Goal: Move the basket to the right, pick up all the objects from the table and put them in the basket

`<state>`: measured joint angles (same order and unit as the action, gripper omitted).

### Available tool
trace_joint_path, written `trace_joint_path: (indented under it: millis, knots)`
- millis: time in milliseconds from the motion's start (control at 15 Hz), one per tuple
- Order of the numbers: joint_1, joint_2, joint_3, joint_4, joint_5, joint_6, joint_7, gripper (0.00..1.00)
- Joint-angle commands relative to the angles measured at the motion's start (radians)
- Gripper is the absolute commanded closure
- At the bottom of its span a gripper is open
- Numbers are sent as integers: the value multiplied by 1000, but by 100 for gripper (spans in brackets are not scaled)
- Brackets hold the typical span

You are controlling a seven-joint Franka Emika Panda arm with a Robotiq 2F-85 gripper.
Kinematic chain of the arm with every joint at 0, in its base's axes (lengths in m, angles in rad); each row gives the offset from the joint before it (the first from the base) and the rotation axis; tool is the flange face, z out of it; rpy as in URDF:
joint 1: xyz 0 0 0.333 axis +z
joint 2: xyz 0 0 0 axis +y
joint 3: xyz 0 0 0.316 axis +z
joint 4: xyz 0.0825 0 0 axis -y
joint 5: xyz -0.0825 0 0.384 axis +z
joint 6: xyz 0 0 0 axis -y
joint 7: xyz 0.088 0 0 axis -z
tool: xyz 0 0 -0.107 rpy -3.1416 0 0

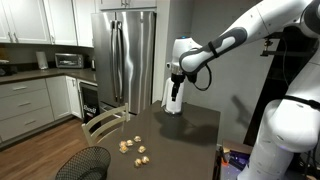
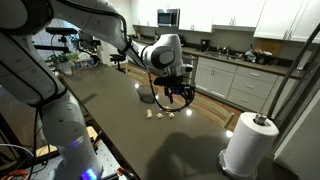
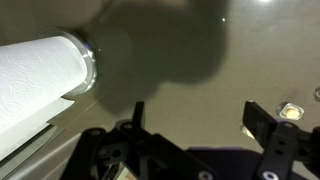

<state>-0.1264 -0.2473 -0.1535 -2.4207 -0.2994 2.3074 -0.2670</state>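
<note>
Jaws spread and empty, the arm (image 1: 215,48) hangs above the tabletop (image 1: 190,125) near a paper roll (image 2: 250,145), with tan objects (image 1: 125,146) scattered mid-table and the mesh basket (image 1: 82,163) apart from them.

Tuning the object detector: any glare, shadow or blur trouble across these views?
Wrist view: broad soft shadow on the table, paper towel roll nearly blown out white, gripper dark and blurry. In an exterior view, light spots glint on the table near the objects. In an exterior view, the basket is a dark, soft shape cut by the frame's edge.
</note>
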Motion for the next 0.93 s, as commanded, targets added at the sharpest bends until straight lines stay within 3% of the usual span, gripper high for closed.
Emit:
trace_joint_path:
  millis: [0, 400, 600, 867]
  knots:
    - [-3, 0, 3, 1, 2, -2, -1, 0]
    - [1, 35, 3, 30, 13, -17, -3, 0]
    - [0, 90, 14, 71, 33, -74, 62, 0]
    - [26, 168, 28, 130, 111, -142, 54, 0]
